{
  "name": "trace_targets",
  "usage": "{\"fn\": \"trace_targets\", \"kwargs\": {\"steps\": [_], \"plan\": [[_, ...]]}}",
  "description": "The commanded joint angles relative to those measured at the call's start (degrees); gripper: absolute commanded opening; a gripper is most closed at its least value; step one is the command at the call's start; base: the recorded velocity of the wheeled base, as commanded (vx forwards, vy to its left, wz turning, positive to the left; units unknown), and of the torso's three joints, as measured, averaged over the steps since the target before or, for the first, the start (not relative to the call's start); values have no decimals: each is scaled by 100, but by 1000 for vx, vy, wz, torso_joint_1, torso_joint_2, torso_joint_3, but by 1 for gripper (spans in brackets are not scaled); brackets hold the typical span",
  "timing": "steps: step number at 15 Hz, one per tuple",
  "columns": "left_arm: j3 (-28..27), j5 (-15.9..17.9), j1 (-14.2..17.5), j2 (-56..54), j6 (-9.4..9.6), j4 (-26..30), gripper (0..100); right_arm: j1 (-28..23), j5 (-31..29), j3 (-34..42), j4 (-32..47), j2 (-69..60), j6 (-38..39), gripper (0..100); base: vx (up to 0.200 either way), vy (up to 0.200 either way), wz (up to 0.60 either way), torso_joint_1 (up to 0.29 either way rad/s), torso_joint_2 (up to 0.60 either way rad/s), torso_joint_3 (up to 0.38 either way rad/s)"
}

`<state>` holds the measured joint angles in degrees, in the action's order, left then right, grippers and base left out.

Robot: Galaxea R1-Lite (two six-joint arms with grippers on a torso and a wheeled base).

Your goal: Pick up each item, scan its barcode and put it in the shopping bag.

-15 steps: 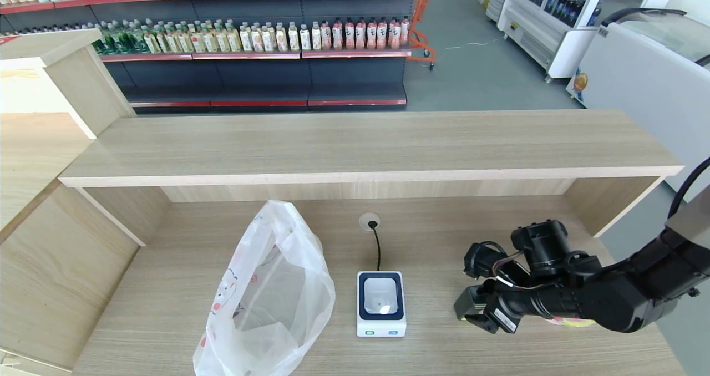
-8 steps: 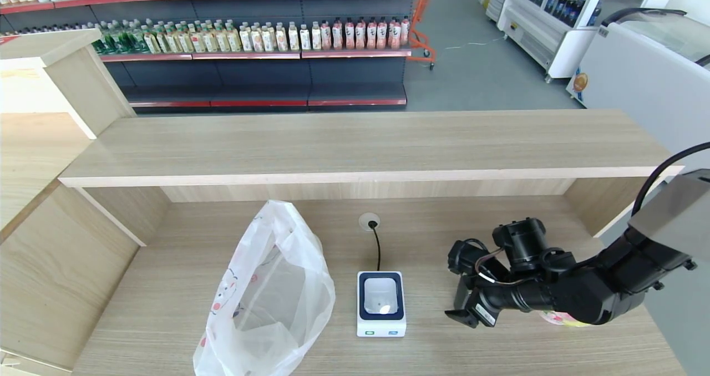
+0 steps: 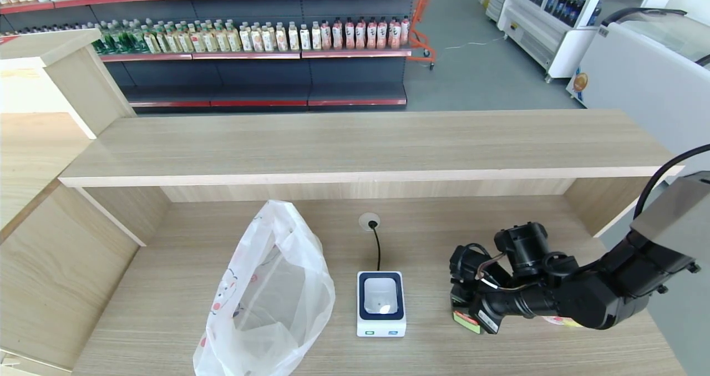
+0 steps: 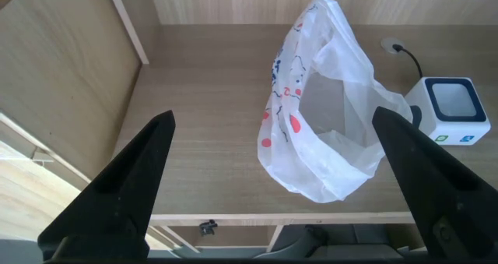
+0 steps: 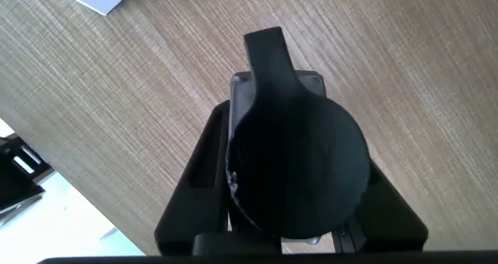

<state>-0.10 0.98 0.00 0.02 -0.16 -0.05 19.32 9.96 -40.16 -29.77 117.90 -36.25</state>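
The item (image 3: 465,320), small, with a green and red label on its low side, was just above the bench (image 3: 166,309), near the front edge and right of the middle. The right gripper (image 3: 463,311) was clenched on it; in the right wrist view the fingers (image 5: 194,178) pressed in on both sides of the item's grey, boxy body (image 5: 299,170). Its long axis could not be made out.

The scanner (image 3: 380,303) stood just beside it toward the bench's middle, window facing up, apart from the gripper. So the scanning move was likely a short carry leftward along the front edge, label turned down, and the right arm was by far the nearer.

Beyond the scanner, the shopping bag (image 3: 266,298) slumped at the front left with its mouth open. The left gripper (image 4: 274,116) hung off in front of it, fingers spread wide and holding nothing.

A pink and yellow packet (image 3: 566,321) lay under the right arm.
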Motion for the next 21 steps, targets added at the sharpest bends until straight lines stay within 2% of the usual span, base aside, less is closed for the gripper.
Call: {"fn": "trace_targets", "kwargs": {"steps": [1, 3, 5, 8, 9, 10, 11, 12, 13, 14, 15, 16, 17, 18, 19, 21], "plan": [[1, -1, 0, -2, -2, -4, 100, -16, 32, 61, -20, -170, -4, 0, 0, 0, 0, 0, 0, 0], [1, -1, 0, -2, -2, -4, 100, -166, 120, 192, -38, -882, 488, 0, 0, 0, 0, 0, 0, 0], [1, -1, 0, -2, -2, -4, 100, -289, 147, 447, -143, -1911, 1525, 0, 0, 0, 0, 0, 0, 0], [1, -1, 0, -2, -2, -4, 100, -429, 129, 1177, -1040, -2895, 1235, 0, 0, 0, 0, 0, 0, 0], [1, -1, 0, -2, -2, -4, 100, -429, 129, 1871, -2130, -3071, 303, 0, 0, 0, 0, 0, 0, 0], [1, -1, 0, -2, -2, -4, 100, -350, 191, 2267, -2797, -3159, -330, 0, 0, 0, 0, 0, 0, 0], [1, -1, 0, -2, -2, -4, 100, -122, 516, 2249, -2912, -3203, -1059, 0, 0, 0, 0, 0, 0, 0], [1, -1, 0, -2, -2, -4, 100, 28, 1087, 2231, -2877, -3159, -1833, 0, 0, 0, 0, 0, 0, 0], [1, -1, 0, -2, -2, -4, 100, 72, 1676, 2275, -2683, -3062, -3045, 0, 0, 0, 0, 0, 0, 0], [1, -1, 0, -2, -2, -4, 100, 80, 2414, 2205, -2068, -3009, -5005, 0, 0, 0, 0, 0, 0, 0], [1, 8, 0, -2, -2, -4, 100, 80, 2748, 2144, -1672, -3000, -6042, 0, 0, 0, 0, 0, 0, 0], [1, -1, 0, -2, -2, -4, 100, 230, 3293, 1959, -671, -2974, -8354, 0, 0, 0, 0, 0, 0, 0], [1, -1, 0, -2, -2, 5, 100, 450, 3311, 1968, -55, -2974, -9461, 0, 0, 0, 0, 0, 0, 0], [1, -1, 0, -2, -2, -4, 100, 573, 3302, 1977, 287, -2939, -10129, 0, 0, 0, 0, 0, 0, 0], [1, -1, 0, -2, -2, -4, 100, 731, 3337, 1977, 630, -2851, -11246, 0, 0, 0, 0, 0, 0, 0], [1, -1, 0, -2, -2, -4, 100, 748, 3609, 1941, 674, -2833, -11509, 0, 0, 0, 0, 0, 0, 0]]}}
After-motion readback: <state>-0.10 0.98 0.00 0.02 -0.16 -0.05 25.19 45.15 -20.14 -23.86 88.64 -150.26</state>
